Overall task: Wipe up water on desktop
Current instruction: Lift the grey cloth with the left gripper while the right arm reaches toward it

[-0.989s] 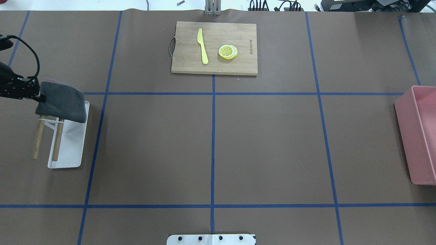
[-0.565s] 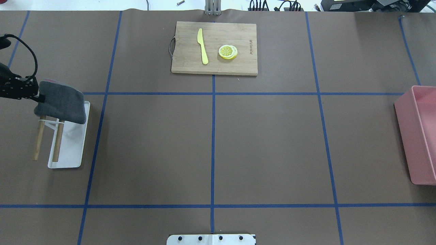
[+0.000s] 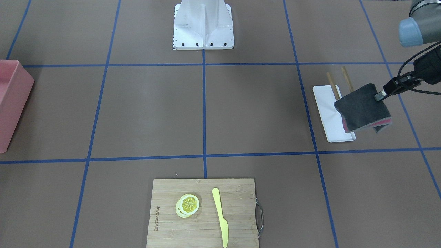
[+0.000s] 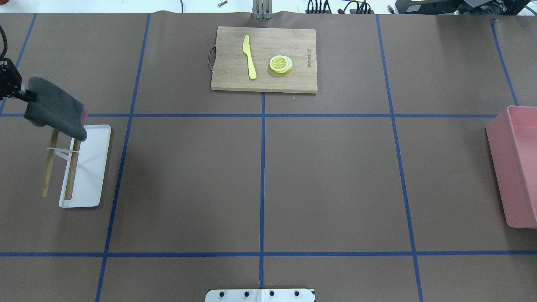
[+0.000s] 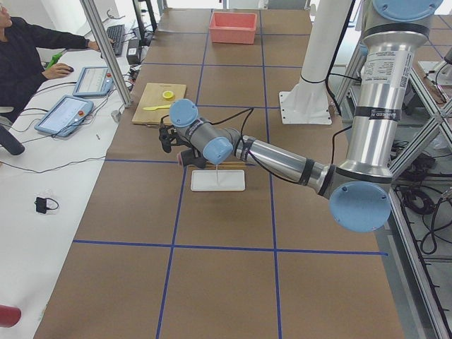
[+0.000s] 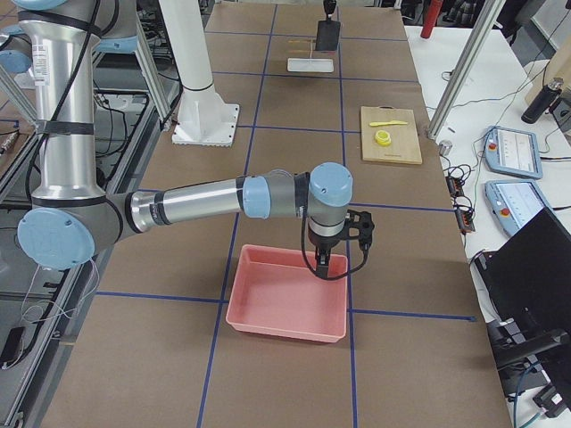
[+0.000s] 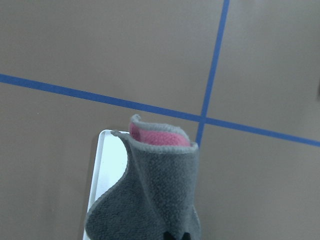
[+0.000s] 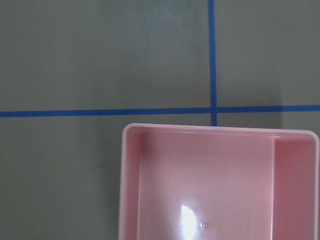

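Note:
The desktop (image 4: 335, 176) is a brown surface with a blue tape grid; I see no water on it. My left gripper (image 4: 26, 95) is shut on a folded grey cloth with a pink inner side (image 4: 54, 108). It holds the cloth in the air above the far end of a white tray (image 4: 90, 167) with a two-post wooden rack (image 4: 71, 167). The cloth also shows in the front view (image 3: 361, 108) and the left wrist view (image 7: 155, 195). My right gripper (image 6: 324, 263) hangs over a pink bin (image 6: 285, 303); I cannot tell if it is open or shut.
A bamboo cutting board (image 4: 226, 79) at the far middle carries a yellow knife (image 4: 250, 63) and lemon slices (image 4: 280, 64). The pink bin (image 4: 514, 167) stands at the right edge. The robot's base plate (image 4: 260, 295) is at the near edge.
My left gripper has moved up with the cloth in it. The cloth has come off the top of the rack posts.

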You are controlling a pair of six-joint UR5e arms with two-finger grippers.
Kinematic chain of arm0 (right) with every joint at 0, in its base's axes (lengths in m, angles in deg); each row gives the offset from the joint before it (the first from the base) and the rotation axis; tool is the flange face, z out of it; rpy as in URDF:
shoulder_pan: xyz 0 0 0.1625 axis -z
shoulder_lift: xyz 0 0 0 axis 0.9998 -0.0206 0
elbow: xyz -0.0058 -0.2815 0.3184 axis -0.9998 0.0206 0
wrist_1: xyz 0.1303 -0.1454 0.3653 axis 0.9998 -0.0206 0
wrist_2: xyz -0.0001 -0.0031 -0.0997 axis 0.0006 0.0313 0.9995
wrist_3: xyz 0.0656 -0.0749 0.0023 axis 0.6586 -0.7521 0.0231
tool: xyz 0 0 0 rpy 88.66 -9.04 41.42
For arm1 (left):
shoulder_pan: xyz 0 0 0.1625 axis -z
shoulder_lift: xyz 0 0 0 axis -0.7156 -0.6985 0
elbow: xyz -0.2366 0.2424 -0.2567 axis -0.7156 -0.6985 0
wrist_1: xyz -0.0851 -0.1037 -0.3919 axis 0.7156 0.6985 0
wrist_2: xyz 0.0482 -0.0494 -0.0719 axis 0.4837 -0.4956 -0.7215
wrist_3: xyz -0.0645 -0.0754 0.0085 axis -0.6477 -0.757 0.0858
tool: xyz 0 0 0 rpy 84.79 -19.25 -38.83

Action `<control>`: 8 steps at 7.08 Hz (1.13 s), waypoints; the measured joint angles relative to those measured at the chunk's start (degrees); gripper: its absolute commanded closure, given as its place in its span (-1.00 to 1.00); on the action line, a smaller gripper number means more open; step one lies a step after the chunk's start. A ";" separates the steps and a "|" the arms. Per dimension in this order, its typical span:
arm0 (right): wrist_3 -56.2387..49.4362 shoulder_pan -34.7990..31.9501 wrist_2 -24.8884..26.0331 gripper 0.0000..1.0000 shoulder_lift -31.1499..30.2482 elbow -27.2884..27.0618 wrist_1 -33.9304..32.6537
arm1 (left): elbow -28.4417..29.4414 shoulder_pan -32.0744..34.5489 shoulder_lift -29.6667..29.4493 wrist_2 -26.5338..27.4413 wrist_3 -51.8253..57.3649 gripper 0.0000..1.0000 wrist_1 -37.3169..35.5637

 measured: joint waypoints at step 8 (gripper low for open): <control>13.87 21.71 -0.66 -1.00 7.97 -3.82 36.64 | -0.32 -12.91 -17.30 11.40 -42.21 1.00 0.01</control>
